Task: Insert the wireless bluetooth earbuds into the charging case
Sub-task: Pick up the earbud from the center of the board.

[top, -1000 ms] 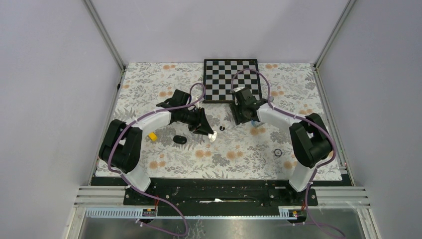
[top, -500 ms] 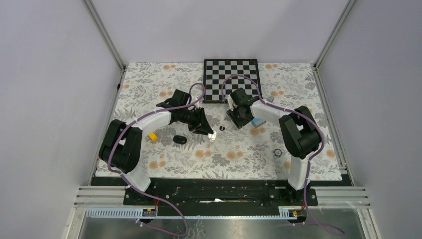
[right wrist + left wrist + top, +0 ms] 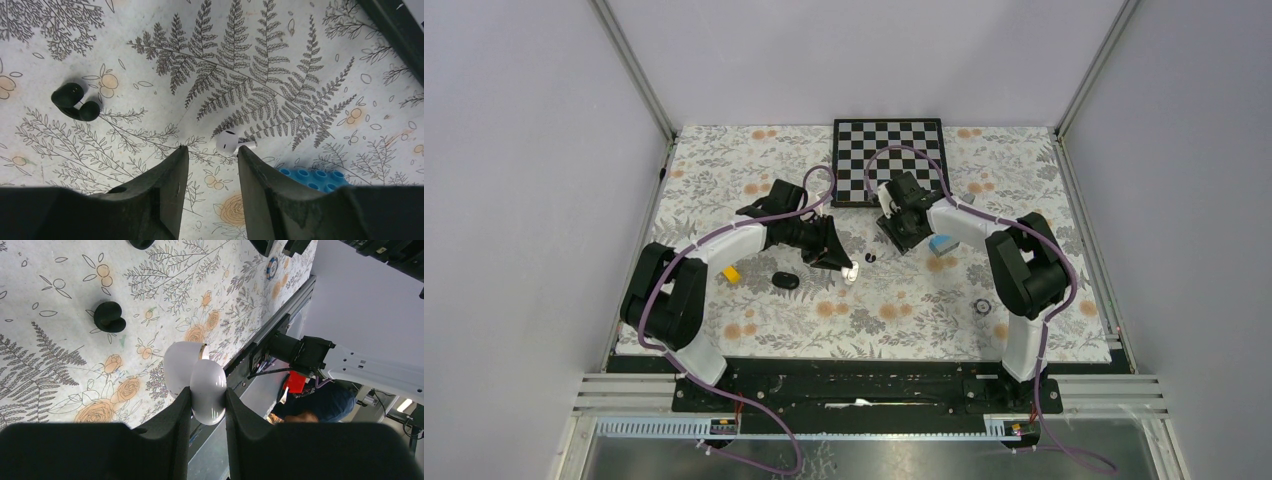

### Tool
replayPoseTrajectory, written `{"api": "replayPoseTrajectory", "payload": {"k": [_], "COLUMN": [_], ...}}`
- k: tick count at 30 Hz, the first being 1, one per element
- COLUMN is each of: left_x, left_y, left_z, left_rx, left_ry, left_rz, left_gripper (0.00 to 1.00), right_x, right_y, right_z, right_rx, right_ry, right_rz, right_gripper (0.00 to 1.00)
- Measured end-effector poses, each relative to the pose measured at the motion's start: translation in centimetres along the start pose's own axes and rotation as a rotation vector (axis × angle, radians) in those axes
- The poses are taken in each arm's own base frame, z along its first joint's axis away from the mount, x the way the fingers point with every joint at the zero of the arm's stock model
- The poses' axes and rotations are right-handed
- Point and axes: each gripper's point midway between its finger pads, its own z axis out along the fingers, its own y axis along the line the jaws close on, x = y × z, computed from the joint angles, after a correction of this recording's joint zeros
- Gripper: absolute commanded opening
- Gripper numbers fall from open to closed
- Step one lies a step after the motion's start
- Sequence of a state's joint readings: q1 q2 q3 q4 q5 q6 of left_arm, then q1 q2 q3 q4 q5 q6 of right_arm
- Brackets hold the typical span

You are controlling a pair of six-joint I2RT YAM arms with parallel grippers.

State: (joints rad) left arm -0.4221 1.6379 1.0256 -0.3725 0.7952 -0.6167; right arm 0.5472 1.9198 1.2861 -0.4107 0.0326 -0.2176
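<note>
My left gripper (image 3: pixel 207 396) is shut on a white charging case (image 3: pixel 206 385), whose lid (image 3: pixel 179 362) hangs open, a little above the flowered mat; from above the case (image 3: pixel 852 272) shows at the mat's middle. A white earbud (image 3: pixel 229 142) lies on the mat just beyond the right fingertip of my open right gripper (image 3: pixel 211 150), not between the jaws. A black earbud (image 3: pixel 75 102) lies further left on the mat, between the two grippers (image 3: pixel 870 257). My right gripper (image 3: pixel 900 240) points down at the mat beside the chessboard's near edge.
A blue studded block (image 3: pixel 310 177) lies right beside my right fingers. A chessboard (image 3: pixel 889 160) sits at the back. A black oval thing (image 3: pixel 786 281) and a yellow block (image 3: pixel 731 272) lie near the left arm, and a small dark ring (image 3: pixel 982 305) at the right front.
The right gripper has come down a little and turned, with the jaws somewhat narrower. The left arm and the case have not moved.
</note>
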Motion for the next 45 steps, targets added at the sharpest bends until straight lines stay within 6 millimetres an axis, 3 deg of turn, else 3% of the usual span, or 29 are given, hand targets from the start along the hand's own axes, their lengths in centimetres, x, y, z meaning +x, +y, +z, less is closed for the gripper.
{"api": "replayPoseTrajectory", "payload": {"k": [18, 22, 32, 40, 45], "left_x": [0.1, 0.1, 0.1, 0.1, 0.1], "left_y": [0.0, -0.2, -0.2, -0.2, -0.2], "left_z": [-0.2, -0.3, -0.3, -0.3, -0.2], "left_rx": [-0.004, -0.002, -0.002, -0.002, -0.002], "left_ry": [-0.007, -0.010, -0.011, -0.011, -0.008], "left_rz": [-0.002, 0.002, 0.003, 0.002, 0.004], "left_gripper": [0.00, 0.00, 0.00, 0.00, 0.00], "right_x": [-0.2, -0.2, -0.2, -0.1, 0.1], "right_y": [-0.1, -0.1, 0.0, 0.0, 0.1], "right_z": [1.3, 1.3, 1.3, 1.2, 1.1], "right_rx": [-0.001, -0.001, -0.001, 0.002, -0.003], "right_ry": [0.011, 0.011, 0.011, 0.003, 0.004], "right_rz": [-0.017, -0.016, -0.001, 0.021, 0.038], "right_gripper": [0.36, 0.40, 0.38, 0.50, 0.50]}}
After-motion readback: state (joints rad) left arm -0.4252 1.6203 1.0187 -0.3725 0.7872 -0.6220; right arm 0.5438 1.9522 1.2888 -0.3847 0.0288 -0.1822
